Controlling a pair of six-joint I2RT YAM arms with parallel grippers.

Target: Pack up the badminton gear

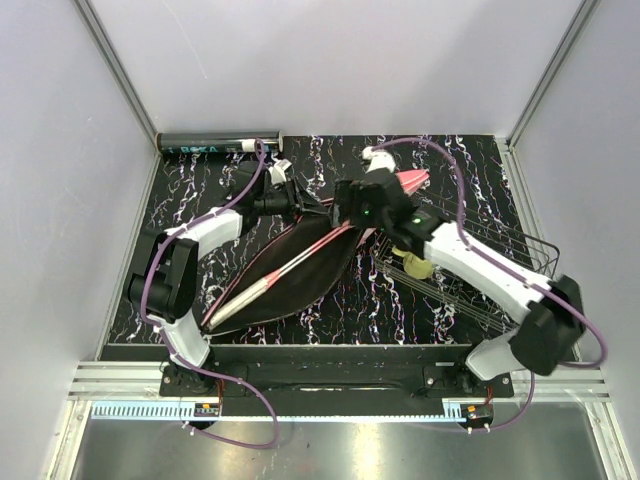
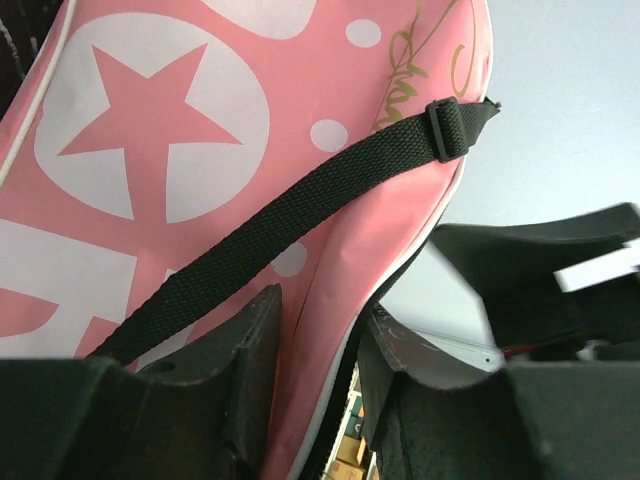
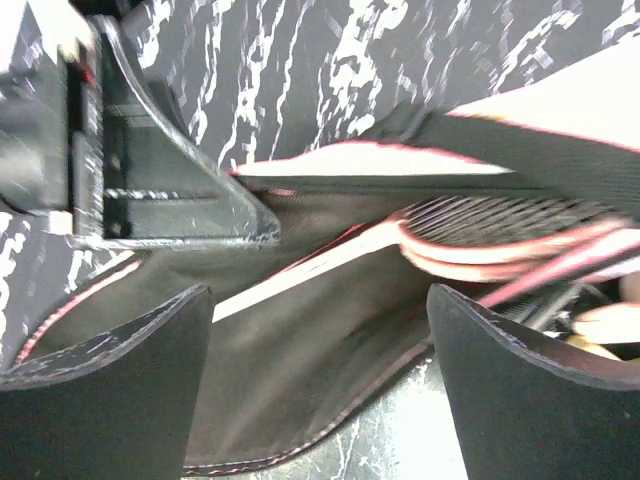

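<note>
The pink racquet cover [image 1: 300, 275] lies open along the mat, its dark lining up. Two pink-red racquets [image 1: 290, 265] lie inside it, white handles toward the near left. My left gripper [image 1: 292, 200] is shut on the edge of the cover's pink flap [image 2: 200, 150] and holds it up; a black strap [image 2: 300, 210] crosses the flap. My right gripper [image 1: 352, 205] is open and empty just above the lining [image 3: 300, 370], with the racquet heads [image 3: 500, 235] and a white handle [image 3: 300, 280] beyond its fingertips. The black tube [image 1: 215, 143] lies at the far left edge.
A black wire basket [image 1: 480, 275] stands at the right under my right arm, with the yellow-green cup [image 1: 416, 266] at its left end. The left gripper's body [image 3: 150, 170] shows at the upper left of the right wrist view. Grey walls close in the mat.
</note>
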